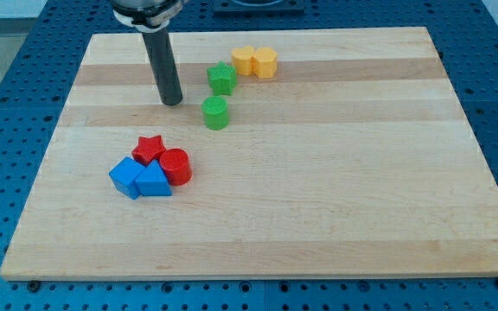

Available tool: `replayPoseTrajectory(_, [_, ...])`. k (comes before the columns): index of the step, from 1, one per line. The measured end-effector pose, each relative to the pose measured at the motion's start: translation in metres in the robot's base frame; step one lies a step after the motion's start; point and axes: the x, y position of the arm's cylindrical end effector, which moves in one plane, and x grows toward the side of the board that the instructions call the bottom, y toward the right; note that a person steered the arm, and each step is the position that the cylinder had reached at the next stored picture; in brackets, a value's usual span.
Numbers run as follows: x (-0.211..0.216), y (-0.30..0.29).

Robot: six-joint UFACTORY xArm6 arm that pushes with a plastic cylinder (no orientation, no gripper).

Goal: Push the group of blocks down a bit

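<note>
Camera view has my tip [172, 101], bare rod with no claw, left of green cylinder [216, 112], above red star [150, 149] cluster.

The pale wooden table [335, 199] carries two clusters. Toward nine o'clock, a red star [149, 149], red cylinder [175, 166] and two blue blocks [126, 177] [154, 181] touch. Toward twelve o'clock lie a green star [221, 78], green cylinder [216, 112] and two touching yellow blocks [244, 60] [264, 62].
</note>
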Motion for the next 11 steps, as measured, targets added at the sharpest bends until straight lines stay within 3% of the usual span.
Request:
replayPoseTrajectory(1, [0.019, -0.009])
replayPoseTrajectory(2, [0.071, 0.001])
replayPoseTrajectory(4, [0.085, -0.003])
replayPoseTrajectory(5, [0.122, -0.001])
replayPoseTrajectory(8, [0.132, -0.001])
replayPoseTrajectory(10, [0.075, 0.01])
replayPoseTrajectory(11, [0.075, 0.029])
